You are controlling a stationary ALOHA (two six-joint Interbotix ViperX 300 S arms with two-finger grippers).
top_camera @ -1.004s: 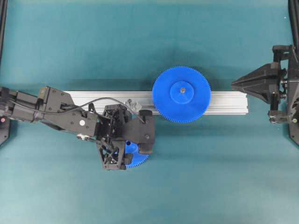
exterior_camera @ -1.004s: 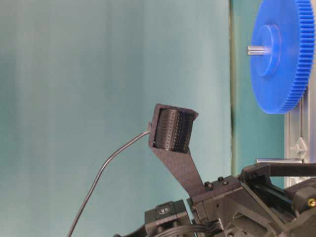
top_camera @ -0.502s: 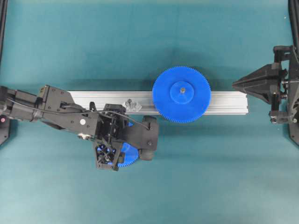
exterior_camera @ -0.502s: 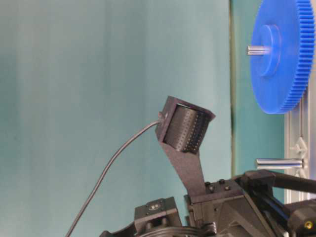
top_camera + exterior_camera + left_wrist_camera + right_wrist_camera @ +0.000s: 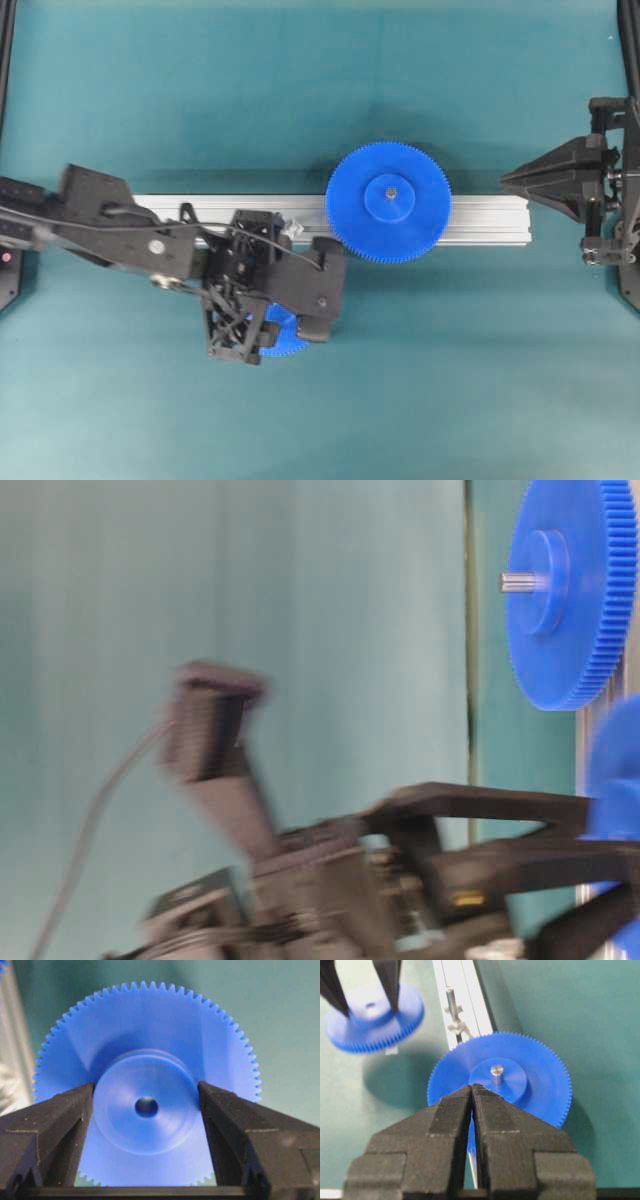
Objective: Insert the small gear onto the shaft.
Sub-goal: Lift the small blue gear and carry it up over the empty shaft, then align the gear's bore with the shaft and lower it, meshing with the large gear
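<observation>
Fingers [image 5: 60, 1125] of the left gripper [image 5: 146, 1110] press on opposite sides of the raised round hub of the small blue plastic toothed gear [image 5: 145, 1055], closed on it — the hub's centre hole faces the wrist camera, so the gear's axis runs along the gripper's own line. From the right wrist view the same gear [image 5: 372, 1017] hangs clear of the teal mat, its flat face roughly level and its shadow lying on the mat below it, the two black fingertips coming down onto the hub from above. It sits just beside the grey aluminium rail [image 5: 457, 990], on the side away from the teal wall of the scene.

On that rail stands the thin grey metal shaft [image 5: 451, 1000], upright on its small silvery bracket, apart from the held gear. In the overhead view the left gripper [image 5: 285, 320] covers most of the gear [image 5: 285, 345], near the rail [image 5: 480, 220].

Further along the rail sits the larger blue toothed gear [image 5: 389, 203] on its own centre pin. The right gripper [image 5: 472, 1091] has its jaws pressed together on nothing — parked well apart at the mat's edge [image 5: 515, 180].
</observation>
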